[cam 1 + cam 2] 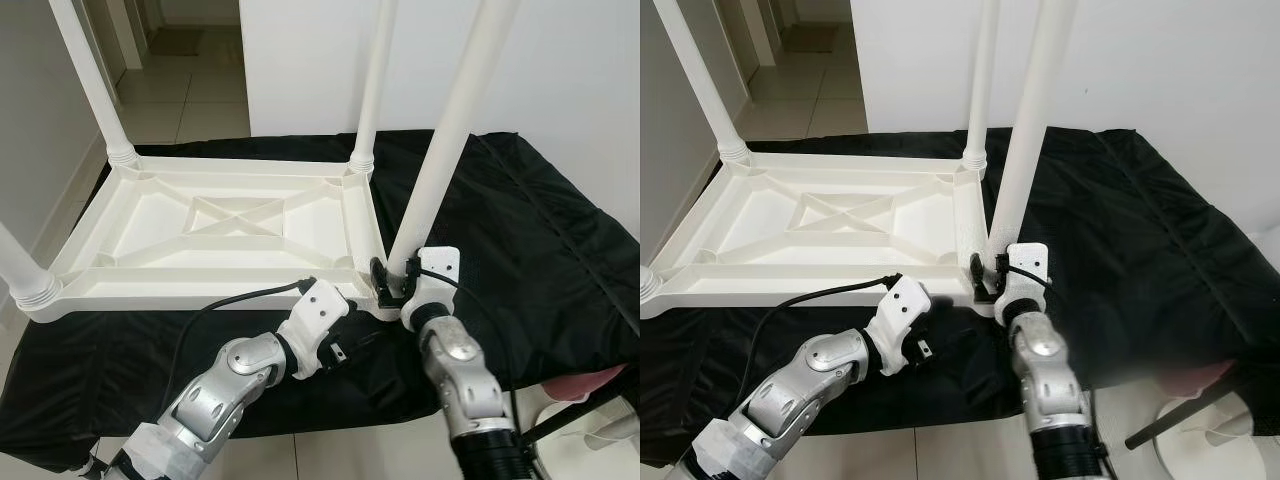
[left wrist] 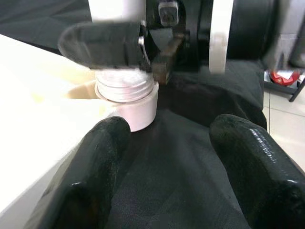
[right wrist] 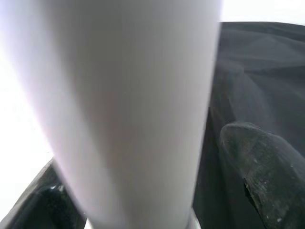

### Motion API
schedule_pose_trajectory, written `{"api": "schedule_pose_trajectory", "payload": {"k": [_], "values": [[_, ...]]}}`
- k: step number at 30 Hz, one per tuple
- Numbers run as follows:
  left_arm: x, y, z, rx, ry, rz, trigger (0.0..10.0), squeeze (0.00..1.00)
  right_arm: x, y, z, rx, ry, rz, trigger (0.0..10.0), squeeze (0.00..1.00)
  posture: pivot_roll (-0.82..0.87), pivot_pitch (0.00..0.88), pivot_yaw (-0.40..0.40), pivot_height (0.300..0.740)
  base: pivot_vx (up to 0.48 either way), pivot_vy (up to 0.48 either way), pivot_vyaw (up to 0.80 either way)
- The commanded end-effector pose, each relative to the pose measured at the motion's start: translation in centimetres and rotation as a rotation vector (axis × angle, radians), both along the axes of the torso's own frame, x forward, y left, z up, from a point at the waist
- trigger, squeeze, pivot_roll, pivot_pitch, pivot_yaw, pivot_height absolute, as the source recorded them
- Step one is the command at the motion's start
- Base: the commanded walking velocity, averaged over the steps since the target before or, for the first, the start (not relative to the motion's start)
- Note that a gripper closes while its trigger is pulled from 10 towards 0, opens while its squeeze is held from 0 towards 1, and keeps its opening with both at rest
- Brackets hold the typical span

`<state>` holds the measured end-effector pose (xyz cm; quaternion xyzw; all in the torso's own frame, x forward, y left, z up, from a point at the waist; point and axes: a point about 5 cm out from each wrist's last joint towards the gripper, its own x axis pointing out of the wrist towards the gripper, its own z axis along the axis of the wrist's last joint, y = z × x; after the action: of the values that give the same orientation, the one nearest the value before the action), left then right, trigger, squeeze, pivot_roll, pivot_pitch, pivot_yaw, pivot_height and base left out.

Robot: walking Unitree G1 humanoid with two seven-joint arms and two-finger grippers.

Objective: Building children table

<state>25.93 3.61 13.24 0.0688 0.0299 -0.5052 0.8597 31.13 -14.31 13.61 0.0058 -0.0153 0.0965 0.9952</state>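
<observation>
The right end effector (image 1: 392, 280) is open around the last white leg (image 1: 446, 140) at the upturned tabletop's (image 1: 215, 228) corner socket (image 2: 127, 98); keep it upright while twisting, with the released left end effector (image 1: 352, 335) just beside.

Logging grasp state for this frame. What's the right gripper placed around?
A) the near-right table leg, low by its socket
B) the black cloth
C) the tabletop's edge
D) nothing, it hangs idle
A: the right gripper has its fingers around the base of the near-right leg, just above the corner socket of the upturned tabletop; the left gripper hovers open over the black cloth beside it.
</observation>
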Motion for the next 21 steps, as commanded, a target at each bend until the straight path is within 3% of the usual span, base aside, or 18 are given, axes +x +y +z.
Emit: {"api": "schedule_pose_trajectory", "payload": {"k": [1, 13, 17, 18, 19, 20, 21], "values": [[-0.2, -0.1, -0.1, 0.016, 0.004, -0.092, 10.0, 0.0, 0.3, 0.2, 0.1, 0.005, -0.013, 0.069, 10.0, 0.0, -0.05, 0.0, -0.019, 0.74, 0.0, 0.0, 0.0], [0.0, -0.3, 0.0, 0.02, -0.007, -0.097, 10.0, 0.0, 2.0, 0.1, 0.3, -0.126, -0.029, 0.354, 10.0, 0.0, -0.05, 0.0, -0.019, 0.74, 0.0, 0.0, 0.0], [0.1, -0.3, 0.0, 0.018, -0.01, -0.095, 10.0, 0.0, 2.3, 0.1, 0.2, -0.136, -0.021, 0.388, 9.8, 0.0, -0.04, 0.0, -0.022, 0.74, 0.0, 0.0, 0.0], [0.1, -0.3, 0.0, 0.018, -0.011, -0.093, 10.0, 0.0, 2.4, 0.1, 0.1, -0.145, -0.016, 0.41, 3.7, 0.0, -0.04, 0.0, -0.025, 0.74, 0.0, 0.0, 0.0], [0.1, -0.3, 0.0, 0.018, -0.011, -0.093, 10.0, 0.0, 2.4, 0.1, 0.1, -0.145, -0.016, 0.41, 3.7, 0.0, -0.04, 0.0, -0.025, 0.74, 0.0, 0.0, 0.0], [0.1, -0.3, 0.0, 0.018, -0.011, -0.091, 10.0, 0.0, 2.4, 0.1, 0.0, -0.152, -0.013, 0.425, 0.0, 0.0, -0.04, 0.0, -0.025, 0.74, 0.0, 0.0, 0.0], [0.1, -0.3, 0.0, 0.018, -0.012, -0.09, 10.0, 0.0, 2.5, 0.0, -0.1, -0.166, -0.011, 0.44, 0.0, 0.0, -0.04, 0.0, -0.03, 0.74, 0.0, 0.0, 0.0]]}}
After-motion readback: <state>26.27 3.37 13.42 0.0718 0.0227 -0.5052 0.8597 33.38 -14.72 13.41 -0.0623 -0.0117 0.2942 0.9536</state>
